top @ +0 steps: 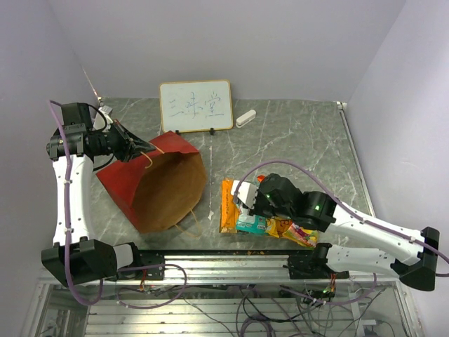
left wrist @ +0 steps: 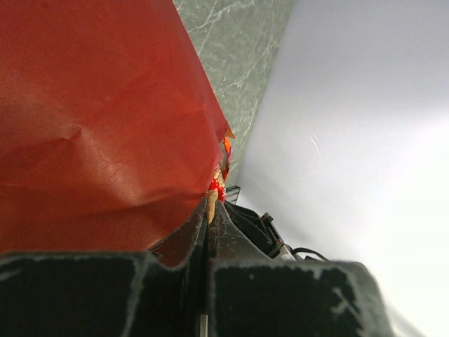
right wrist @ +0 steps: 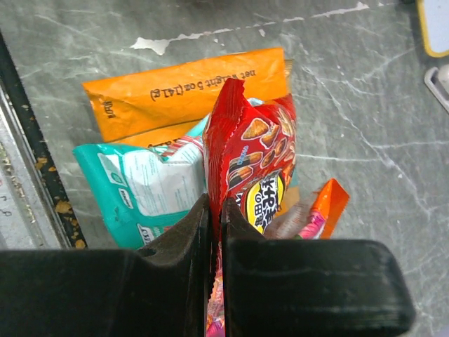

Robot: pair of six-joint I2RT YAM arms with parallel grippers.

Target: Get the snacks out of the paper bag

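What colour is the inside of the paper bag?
Plain brown; the paper bag shows its open mouth best in the top external view.

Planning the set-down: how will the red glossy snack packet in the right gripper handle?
Probably floppy: the red glossy snack packet is thin crinkled film, pinched at its edge by the right gripper. Likely light, looking puffed. The gloss may let it slip.

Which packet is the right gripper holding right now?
The red packet with the yellow label, pinched upright in the right gripper. The orange packet and the teal packet lie flat on the table beyond it, ungripped.
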